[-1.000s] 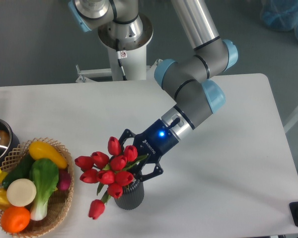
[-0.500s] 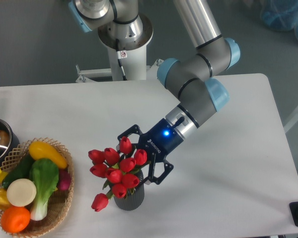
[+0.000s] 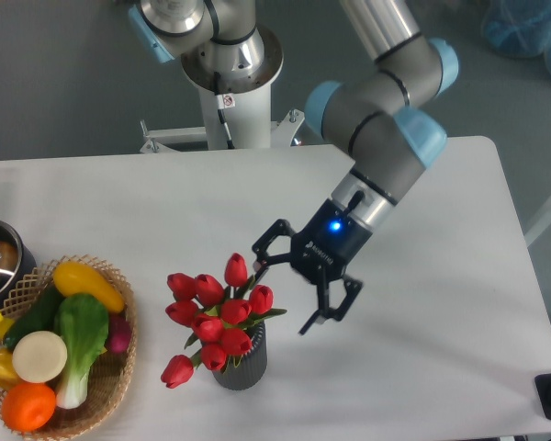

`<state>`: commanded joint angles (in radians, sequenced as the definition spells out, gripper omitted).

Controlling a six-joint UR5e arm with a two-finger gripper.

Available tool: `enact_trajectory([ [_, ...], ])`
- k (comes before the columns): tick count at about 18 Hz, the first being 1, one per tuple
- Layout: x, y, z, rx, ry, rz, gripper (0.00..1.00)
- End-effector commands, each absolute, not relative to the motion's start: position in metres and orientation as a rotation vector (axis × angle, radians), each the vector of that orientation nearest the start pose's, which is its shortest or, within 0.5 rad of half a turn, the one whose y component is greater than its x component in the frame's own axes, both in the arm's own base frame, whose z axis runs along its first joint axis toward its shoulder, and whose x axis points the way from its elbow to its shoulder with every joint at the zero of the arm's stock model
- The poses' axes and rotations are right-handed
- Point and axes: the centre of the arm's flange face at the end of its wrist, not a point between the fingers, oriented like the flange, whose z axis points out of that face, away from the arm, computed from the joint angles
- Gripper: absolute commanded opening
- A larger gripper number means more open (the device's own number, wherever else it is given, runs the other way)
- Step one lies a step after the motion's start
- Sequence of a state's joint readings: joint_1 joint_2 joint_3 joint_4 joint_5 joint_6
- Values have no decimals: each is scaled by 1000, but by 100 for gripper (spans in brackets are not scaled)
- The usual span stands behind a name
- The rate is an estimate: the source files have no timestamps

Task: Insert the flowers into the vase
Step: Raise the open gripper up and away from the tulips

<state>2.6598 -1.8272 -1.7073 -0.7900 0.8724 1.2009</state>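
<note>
Looking at this, the insert step seems basically done. The flowers (image 3: 213, 317) sit with their stems down in the vase (image 3: 240, 364), buds fanned out over the mouth and leaning left, one bud drooping low beside the ribbed wall. The gripper (image 3: 288, 293) is spread wide with nothing in it, hanging just right of the bunch and above the table (image 3: 422, 367), its left finger still in at the tulips as far as I can tell. So I'd call this the release/retreat part. The next move just needs a clean lift up and away to the right without snagging a leaf, since that top-heavy bunch could tip the little vase. The wicker basket (image 3: 110, 390) of toy veg is off to the left, not involved.
</note>
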Motion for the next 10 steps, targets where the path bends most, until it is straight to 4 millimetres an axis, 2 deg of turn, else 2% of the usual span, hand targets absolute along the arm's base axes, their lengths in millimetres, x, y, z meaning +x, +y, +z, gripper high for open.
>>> enact_trajectory([
  [2, -439, 432, 406, -2370, 371, 181, 100],
  [4, -444, 413, 420, -2451, 348, 278, 100],
  [6, -441, 401, 414, -2547, 340, 332, 100],
  [10, -432, 386, 424, -2681, 321, 452, 100],
])
